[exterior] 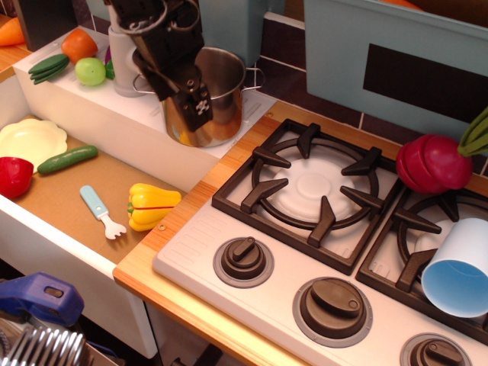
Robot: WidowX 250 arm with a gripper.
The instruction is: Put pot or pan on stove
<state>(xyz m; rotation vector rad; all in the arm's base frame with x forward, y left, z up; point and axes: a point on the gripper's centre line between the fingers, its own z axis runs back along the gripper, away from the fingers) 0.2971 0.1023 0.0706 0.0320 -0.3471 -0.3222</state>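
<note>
The shiny steel pot [223, 114] stands upright on the white ledge [91, 103] to the left of the stove, one wire loop handle showing at its right rim. The stove [200, 245] has a light-grey top, black grates and brown knobs; its left burner [316, 187] is bare. My black gripper [191, 103] reaches down at the pot's near-left rim. One finger [200, 108] lies against the outside of the pot wall. The other finger is hidden, so I cannot tell if the jaws have closed on the rim.
A light-blue cup [457, 268] lies on its side on the right burner, with a red radish [433, 162] behind it. In the sink tray to the left lie a yellow pepper [152, 206], a blue fork [101, 211], a cucumber [67, 158], a plate [30, 141] and a red vegetable [14, 175].
</note>
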